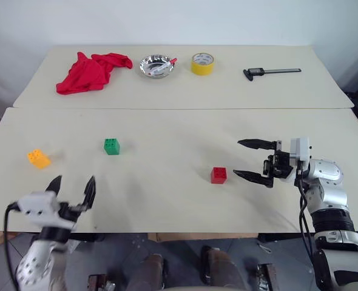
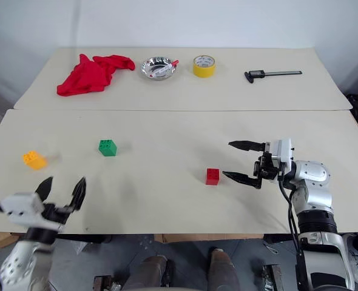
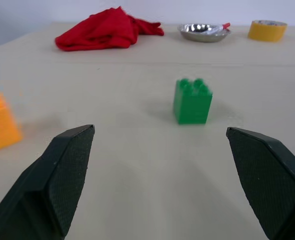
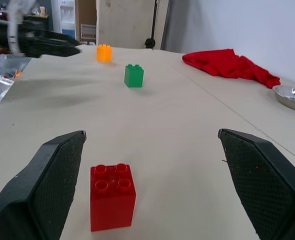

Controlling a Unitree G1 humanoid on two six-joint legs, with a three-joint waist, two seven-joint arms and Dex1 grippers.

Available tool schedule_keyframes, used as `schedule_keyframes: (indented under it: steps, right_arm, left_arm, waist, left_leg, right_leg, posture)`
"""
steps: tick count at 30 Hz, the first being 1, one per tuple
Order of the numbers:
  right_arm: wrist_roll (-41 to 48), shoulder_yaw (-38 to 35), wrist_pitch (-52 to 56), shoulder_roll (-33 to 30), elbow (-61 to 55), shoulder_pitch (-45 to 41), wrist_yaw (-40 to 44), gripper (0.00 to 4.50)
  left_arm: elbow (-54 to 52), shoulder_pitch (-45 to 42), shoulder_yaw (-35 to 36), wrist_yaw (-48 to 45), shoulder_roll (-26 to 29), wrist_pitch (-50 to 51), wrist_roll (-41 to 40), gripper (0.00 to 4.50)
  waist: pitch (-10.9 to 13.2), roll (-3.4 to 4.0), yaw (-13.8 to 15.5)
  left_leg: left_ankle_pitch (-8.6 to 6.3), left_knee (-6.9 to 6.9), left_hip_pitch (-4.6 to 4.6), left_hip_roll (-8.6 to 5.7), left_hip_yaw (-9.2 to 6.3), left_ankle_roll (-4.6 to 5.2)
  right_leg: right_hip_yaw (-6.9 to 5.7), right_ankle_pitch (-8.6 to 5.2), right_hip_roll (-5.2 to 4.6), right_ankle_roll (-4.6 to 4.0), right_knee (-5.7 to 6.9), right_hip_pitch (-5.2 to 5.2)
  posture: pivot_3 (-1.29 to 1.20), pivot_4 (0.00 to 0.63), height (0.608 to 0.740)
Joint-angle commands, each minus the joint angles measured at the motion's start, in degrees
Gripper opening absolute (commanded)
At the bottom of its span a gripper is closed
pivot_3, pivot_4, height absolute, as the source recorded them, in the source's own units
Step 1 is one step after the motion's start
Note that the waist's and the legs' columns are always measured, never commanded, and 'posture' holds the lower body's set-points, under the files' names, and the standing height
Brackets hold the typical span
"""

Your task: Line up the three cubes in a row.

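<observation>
- Three small studded plastic cubes sit apart on the beige table point(image 1: 167, 200): orange-yellow cube point(image 1: 38, 158) at left, green cube point(image 1: 111, 146), red cube point(image 1: 218, 175) just beside the right gripper point(image 1: 253, 160).
- No writing is readable anywhere.
- Both the right gripper and the left gripper point(image 1: 73, 187) stand spread wide, empty.

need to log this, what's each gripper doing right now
left gripper: open, empty
right gripper: open, empty, beside the red cube
</observation>
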Motion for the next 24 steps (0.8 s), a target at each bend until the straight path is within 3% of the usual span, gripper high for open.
schedule_keyframes:
  steps: [1, 5, 13, 16, 20, 24]
  right_arm:
    - [0.59, -0.44, 0.56, -0.93, -3.61, 1.46, 1.02, 4.45]
    - [0.69, 0.55, 1.75, -1.55, -7.78, 4.07, 1.42, 4.45]
    - [0.88, 0.34, 3.91, -1.99, -11.67, 6.03, -0.27, 4.45]
    - [0.77, -0.21, 4.1, -2.31, -12.28, 6.99, -0.84, 4.5]
    - [0.51, -0.33, 3.7, -2.22, -12.32, 7.62, -1.14, 4.5]
    - [0.38, -0.41, 3.8, -2.32, -13.01, 8.53, -1.66, 4.5]
  left_arm:
    - [0.43, -5.96, -2.98, 7.19, -0.52, 5.69, 4.95, 4.5]
    - [7.0, -15.61, -6.58, 12.45, -3.21, 7.41, 8.12, 4.5]
    - [16.18, -22.44, -8.32, 13.99, -3.46, 6.24, 9.62, 4.5]
    - [18.85, -24.38, -7.97, 15.41, -2.83, 4.74, 10.98, 3.91]
    - [20.47, -25.34, -7.89, 13.22, -1.19, 3.08, 10.42, 2.69]
    - [20.91, -25.96, -7.31, 3.89, 2.31, 0.04, 5.17, 1.49]
  waist:
    - [-0.01, 0.01, -0.01]
    - [-0.01, 0.01, 0.06]
    - [0.0, 0.01, 0.08]
    - [0.0, 0.01, 0.19]
    - [0.0, 0.01, 0.13]
    - [0.0, 0.01, 0.12]
  left_leg:
    - [0.0, 0.0, -0.01, 0.01, 0.01, -0.01]
    - [0.03, 0.03, -0.04, 0.01, 0.04, -0.03]
    - [0.1, 0.05, -0.06, 0.05, 0.07, -0.12]
    - [0.11, 0.07, -0.06, 0.0, 0.07, -0.1]
    - [0.12, 0.07, -0.06, -0.02, 0.07, -0.09]
    - [0.13, 0.07, -0.06, 0.01, 0.06, -0.11]
  right_leg:
    - [0.0, 0.0, 0.03, 0.0, 0.17, -0.01]
    - [-0.01, 0.0, 0.16, 0.01, 0.21, -0.08]
    - [0.0, 0.0, 0.2, 0.01, 0.24, -0.14]
    - [0.0, 0.0, 0.2, 0.01, 0.28, -0.13]
    - [0.01, 0.0, 0.18, 0.01, 0.27, -0.14]
    - [-0.02, 0.0, 0.17, 0.01, 0.29, -0.14]
  posture:
    - [0.0, 0.15, 0.74]
    - [0.0, 0.15, 0.74]
    - [0.0, 0.15, 0.74]
    - [0.0, 0.15, 0.74]
    - [0.0, 0.15, 0.74]
    - [0.0, 0.15, 0.74]
